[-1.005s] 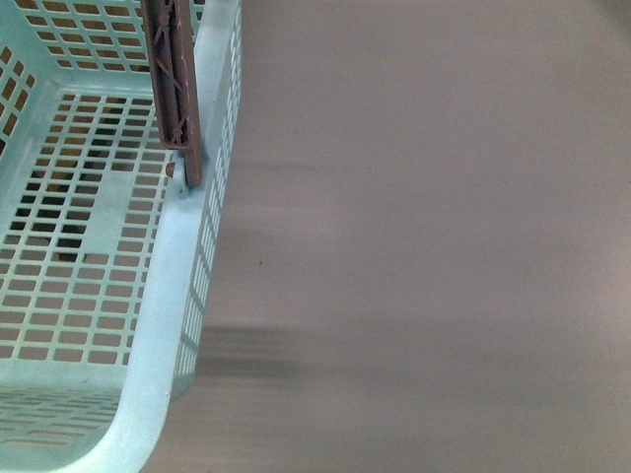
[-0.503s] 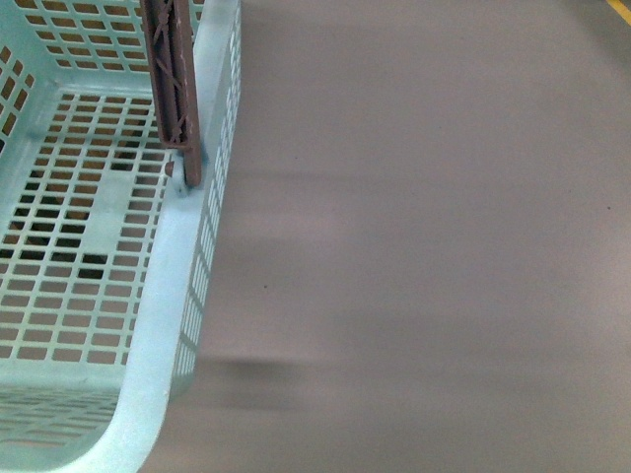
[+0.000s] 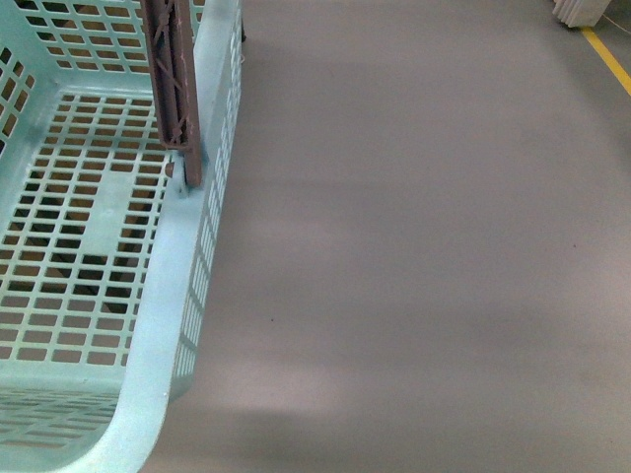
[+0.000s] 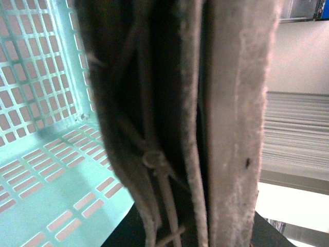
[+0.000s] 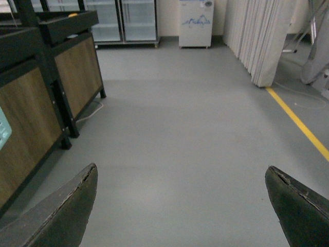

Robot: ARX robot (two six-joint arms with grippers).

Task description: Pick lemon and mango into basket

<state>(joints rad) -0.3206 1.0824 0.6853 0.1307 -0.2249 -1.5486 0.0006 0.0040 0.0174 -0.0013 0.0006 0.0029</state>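
The light blue-green basket (image 3: 182,266) fills the left of the front view, hanging above the grey floor, its slotted floor bare. A brown handle (image 3: 175,89) rises along its right wall. In the left wrist view my left gripper (image 4: 195,154) is shut on the basket's brown handle (image 4: 169,103), with the lattice wall (image 4: 41,103) beside it. My right gripper (image 5: 182,177) is open, its dark fingertips (image 5: 77,200) wide apart over bare floor. A small yellow fruit is in view on a black-framed stand.
Black-framed, wood-panelled stands (image 5: 46,87) line one side of the grey floor (image 3: 424,246). Glass-door fridges (image 5: 121,20) and a white unit (image 5: 195,23) stand at the far wall. A yellow floor line (image 5: 298,123) runs by white curtains (image 5: 257,38).
The floor has slid under the basket, and the motion blur is gone. A yellow line and a white object have come into the front view's upper right corner. The basket keeps its place.
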